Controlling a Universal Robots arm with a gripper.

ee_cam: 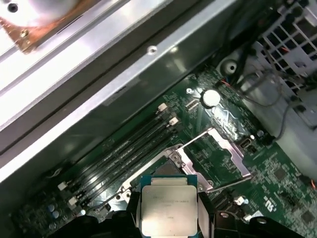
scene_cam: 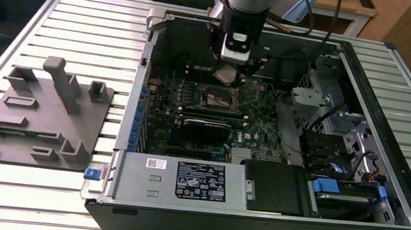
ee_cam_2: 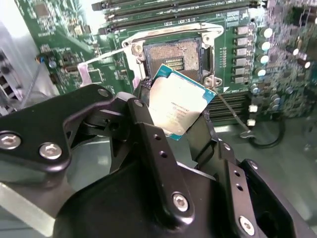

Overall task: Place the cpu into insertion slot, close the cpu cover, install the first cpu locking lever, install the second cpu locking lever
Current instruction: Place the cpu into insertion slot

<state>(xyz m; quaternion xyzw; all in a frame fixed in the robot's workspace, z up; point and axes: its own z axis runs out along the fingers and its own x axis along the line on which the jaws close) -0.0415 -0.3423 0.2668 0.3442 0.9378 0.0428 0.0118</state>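
My gripper (scene_cam: 232, 72) hangs inside the open computer case, just above the insertion slot (scene_cam: 221, 98) on the green motherboard (scene_cam: 267, 128). It is shut on the cpu (ee_cam_2: 179, 105), a small square chip with a silvery top, held by its edges between the black fingers (ee_cam_2: 143, 114). In both wrist views the insertion slot (ee_cam_2: 171, 57) lies right beyond the chip, which overlaps it. The cpu (ee_cam: 168, 208) hides part of the slot (ee_cam: 166, 169). The cpu cover (ee_cam: 220, 153) stands swung open beside the slot. A thin wire lever (ee_cam_2: 233, 111) sticks out unlatched.
Long black memory slots (ee_cam_2: 173, 6) run along one side of the socket. Drive cages and cables (scene_cam: 336, 137) fill the case on the exterior view's right. A grey fixture block (scene_cam: 41, 112) sits on the slatted table (scene_cam: 84, 12) at the exterior view's left.
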